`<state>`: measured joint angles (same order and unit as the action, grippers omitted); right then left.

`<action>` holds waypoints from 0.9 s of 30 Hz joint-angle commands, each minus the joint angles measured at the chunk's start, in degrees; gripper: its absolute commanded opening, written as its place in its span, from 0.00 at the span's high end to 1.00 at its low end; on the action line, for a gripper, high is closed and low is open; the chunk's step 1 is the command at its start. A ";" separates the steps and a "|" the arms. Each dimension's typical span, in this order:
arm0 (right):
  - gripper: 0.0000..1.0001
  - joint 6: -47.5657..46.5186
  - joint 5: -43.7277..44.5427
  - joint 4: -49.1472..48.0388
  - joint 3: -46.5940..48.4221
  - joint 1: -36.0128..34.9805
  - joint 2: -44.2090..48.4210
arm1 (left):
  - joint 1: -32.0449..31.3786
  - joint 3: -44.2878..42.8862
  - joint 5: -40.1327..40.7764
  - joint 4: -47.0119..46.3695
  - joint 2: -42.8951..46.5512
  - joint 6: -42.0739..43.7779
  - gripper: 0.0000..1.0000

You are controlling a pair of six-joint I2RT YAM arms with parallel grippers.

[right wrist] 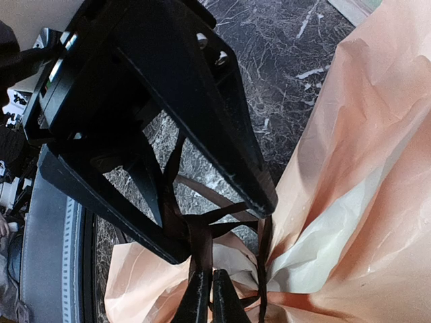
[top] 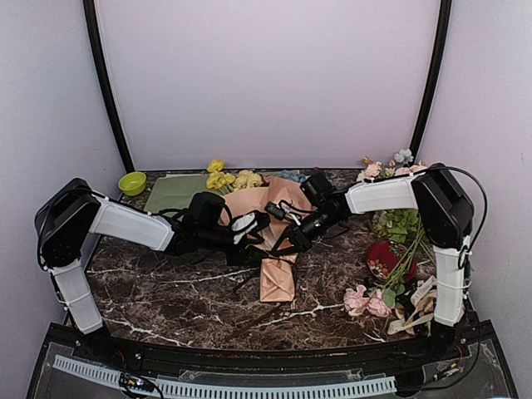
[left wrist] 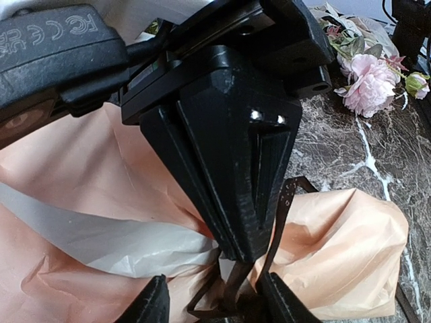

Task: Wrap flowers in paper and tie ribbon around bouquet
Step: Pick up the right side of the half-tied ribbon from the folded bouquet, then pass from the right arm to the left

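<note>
From above, the bouquet (top: 273, 249) lies mid-surface, its narrow end near and its yellow flowers (top: 226, 179) far. The left tool (top: 253, 226) and right tool (top: 293, 237) meet over its waist from either side. The ribbon shows as thin dark strands in this view. A green sheet (top: 170, 193) lies far left, and loose pink roses (top: 366, 299) lie near right.

In the left wrist view, the left tool (left wrist: 219, 304) stands part open, with ribbon (left wrist: 281, 208) strands running down into the gap. The right tool (left wrist: 242, 250) points down just above it, over the crumpled paper (left wrist: 337, 229).

In the right wrist view, the right tool (right wrist: 205, 296) is pinched together on the ribbon (right wrist: 202, 245). The left tool (right wrist: 222, 229) straddles crossing strands with its fingers apart, apparently clamping nothing.

The risks, as I judge them:
- So narrow a ribbon could slide out of the pinch under a pull.
- A loop drawn tight now could cinch around the left finger (right wrist: 259, 192) instead of the paper (right wrist: 350, 134).
- A hard tug could crush or tear the thin sheet, or drag the light cone across the surface (top: 166, 291).
- The tools are close enough to knock together.
</note>
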<state>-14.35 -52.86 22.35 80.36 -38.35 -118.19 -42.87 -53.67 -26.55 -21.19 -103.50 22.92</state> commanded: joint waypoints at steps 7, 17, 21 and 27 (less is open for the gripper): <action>1.00 0.26 0.10 -1.06 0.69 -0.47 2.67 | -0.62 -0.52 -2.46 -0.95 -0.54 2.87 0.45; 1.00 0.44 -0.22 -1.08 0.91 -0.44 3.44 | -0.63 -2.25 0.31 -0.44 -2.67 3.60 0.51; 1.00 0.46 -0.49 -0.84 1.02 -0.41 3.47 | -0.63 -2.08 1.40 -1.96 -2.67 3.08 0.57; 1.00 0.37 -0.90 -0.57 0.81 -0.50 3.45 | -0.63 -1.53 2.98 -5.61 -2.52 0.59 0.66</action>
<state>-14.24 -52.69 22.31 80.36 -38.35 -117.40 -43.51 -54.43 -25.69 -22.90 -106.39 25.26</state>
